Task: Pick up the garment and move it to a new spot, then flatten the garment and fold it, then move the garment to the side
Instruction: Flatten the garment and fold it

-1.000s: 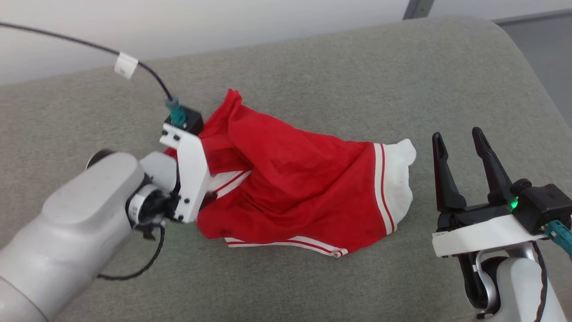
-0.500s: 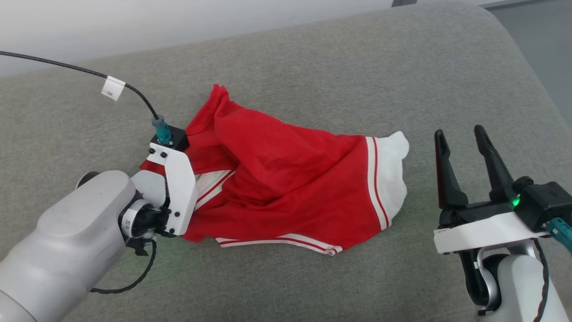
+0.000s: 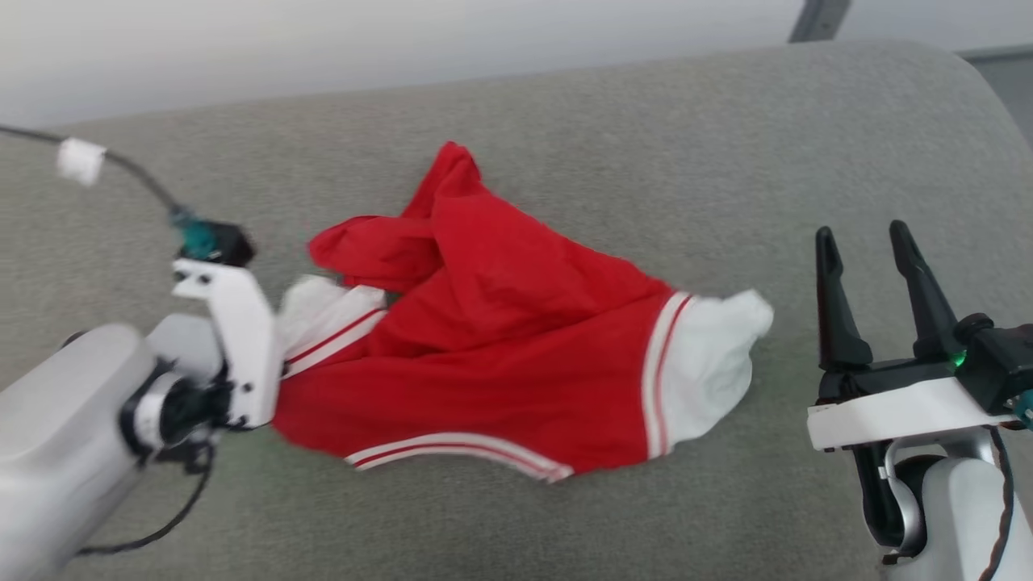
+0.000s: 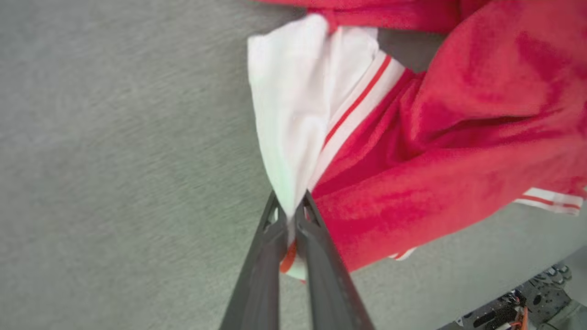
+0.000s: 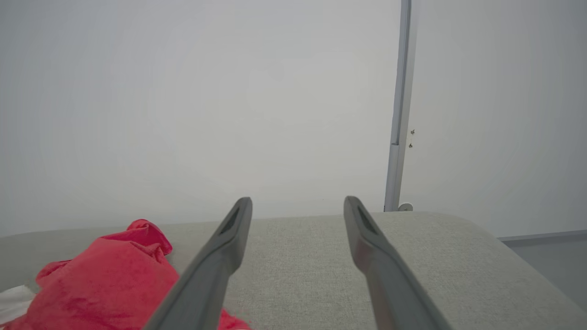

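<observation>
Nearest the head cam, at lower L, the L gripper (image 4: 290,201) is seen clamped on a white cuff (image 4: 284,114) of the garment (image 3: 500,347). In the L wrist view both fingers are pressed together w/ a pinch of white fabric and a bit of red trim caught btwn them. At lower R, the R gripper (image 3: 862,234) is held w/ fingers well apart, nothing btwn them, tips pointing up-view, clear of the cloth.

Btwn the two arms the garment is lying on the grey cushion (image 3: 726,161), crumpled, not flat. Its long axis is laid approx. L–R across the head view. The pinched cuff is at the L end and a second white cuff (image 3: 710,363) at the R end. A striped hem (image 3: 460,444) is seen along the near edge, and a red peak (image 3: 452,173) is bunched toward the far side. The second cuff is found just beside the R gripper, not touching, so each end has its own arm nearest.

Judgement: the pick-up step is taken to be under way, w/ one end secured. If lifted by the L arm alone, the rest would prob. be dragged or hung in a bundle. The second cuff could be reached by the R gripper w/ a short move to its L.

Beyond the cushion's far edge a plain pale wall (image 5: 183,91) is seen, w/ a vertical strip (image 5: 396,114) on it.
</observation>
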Tool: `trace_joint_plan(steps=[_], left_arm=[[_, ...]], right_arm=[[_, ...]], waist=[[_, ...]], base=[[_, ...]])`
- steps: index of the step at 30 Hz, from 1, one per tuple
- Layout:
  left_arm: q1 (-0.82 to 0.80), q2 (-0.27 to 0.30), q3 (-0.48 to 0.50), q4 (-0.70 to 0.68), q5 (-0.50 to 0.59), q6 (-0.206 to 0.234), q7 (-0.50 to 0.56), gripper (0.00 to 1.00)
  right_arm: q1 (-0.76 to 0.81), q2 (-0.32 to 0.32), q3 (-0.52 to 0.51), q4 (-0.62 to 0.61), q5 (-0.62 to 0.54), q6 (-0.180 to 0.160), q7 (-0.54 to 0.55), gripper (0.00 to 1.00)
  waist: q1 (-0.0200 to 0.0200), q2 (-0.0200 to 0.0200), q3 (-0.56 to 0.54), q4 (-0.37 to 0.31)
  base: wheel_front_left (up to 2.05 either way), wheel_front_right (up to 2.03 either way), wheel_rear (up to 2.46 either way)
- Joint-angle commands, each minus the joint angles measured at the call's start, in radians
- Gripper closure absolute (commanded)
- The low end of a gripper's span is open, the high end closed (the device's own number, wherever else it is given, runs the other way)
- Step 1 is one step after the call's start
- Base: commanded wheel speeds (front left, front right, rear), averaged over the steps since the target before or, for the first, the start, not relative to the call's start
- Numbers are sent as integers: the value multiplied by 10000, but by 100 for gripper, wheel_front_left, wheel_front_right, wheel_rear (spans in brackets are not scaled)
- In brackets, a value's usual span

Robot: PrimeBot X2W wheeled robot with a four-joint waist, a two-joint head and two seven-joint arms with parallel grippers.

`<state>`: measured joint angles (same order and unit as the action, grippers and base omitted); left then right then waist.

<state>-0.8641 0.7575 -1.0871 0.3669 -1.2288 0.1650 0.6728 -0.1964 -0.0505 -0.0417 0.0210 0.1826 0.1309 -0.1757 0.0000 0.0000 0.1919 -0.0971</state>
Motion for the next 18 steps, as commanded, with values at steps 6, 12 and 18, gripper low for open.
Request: trace_joint_plan(steps=[6,12,18], left_arm=[[1348,1304,393,-1537,-592,1126,-337,100],[2386,1659,480,-2278,-1057,1597,-814,100],[2345,1818,621,-2171,-1036,1671,-988,0]], right_arm=[[93,0,-81,-264,-133,-1,176,0],[38,-3,-57,-365,-167,-1,285,0],[-31,-3,19,-346,-183,-1,392,0]], waist=[[0,0,-105,500],[0,0,-25,729],[0,0,-74,787]], base=[[0,0,0],[0,0,0],[0,0,0]])
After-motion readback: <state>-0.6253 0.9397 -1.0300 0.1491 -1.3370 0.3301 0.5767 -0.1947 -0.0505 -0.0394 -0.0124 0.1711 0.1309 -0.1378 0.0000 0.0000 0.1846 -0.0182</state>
